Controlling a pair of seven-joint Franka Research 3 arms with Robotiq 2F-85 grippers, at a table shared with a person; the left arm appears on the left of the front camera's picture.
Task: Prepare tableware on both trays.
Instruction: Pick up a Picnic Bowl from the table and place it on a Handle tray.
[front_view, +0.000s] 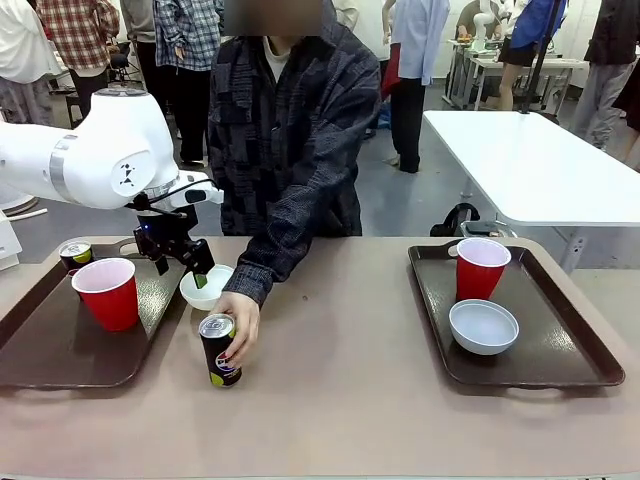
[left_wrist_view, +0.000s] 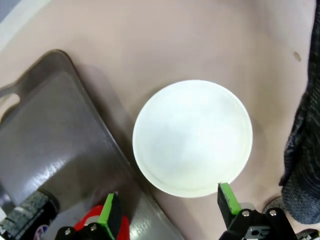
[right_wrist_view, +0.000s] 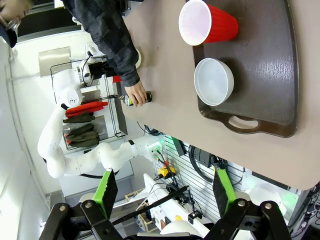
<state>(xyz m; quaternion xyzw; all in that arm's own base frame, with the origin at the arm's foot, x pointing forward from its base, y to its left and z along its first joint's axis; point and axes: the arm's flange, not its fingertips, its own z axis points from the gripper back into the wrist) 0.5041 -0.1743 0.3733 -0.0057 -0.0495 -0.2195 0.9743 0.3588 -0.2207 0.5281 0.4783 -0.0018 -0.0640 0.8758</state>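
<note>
My left gripper (front_view: 183, 270) hangs open just above a white bowl (front_view: 205, 287) that sits on the table beside the left tray (front_view: 40, 340). In the left wrist view its green pads (left_wrist_view: 111, 210) flank the near rim of the bowl (left_wrist_view: 192, 137). That tray holds a red cup (front_view: 107, 292) and a Pepsi can (front_view: 75, 255). A person's hand (front_view: 240, 322) grips a second Pepsi can (front_view: 218, 350) standing on the table. The right tray (front_view: 590, 360) carries a red cup (front_view: 480, 267) and a white bowl (front_view: 483, 326). My right gripper (right_wrist_view: 165, 192) stands open, raised off to the side of that tray (right_wrist_view: 270, 65).
The person's sleeve (front_view: 270, 265) reaches across the table right next to the left gripper and bowl. Bare tabletop (front_view: 350, 380) lies between the two trays. A white table (front_view: 540, 160) and standing people are behind.
</note>
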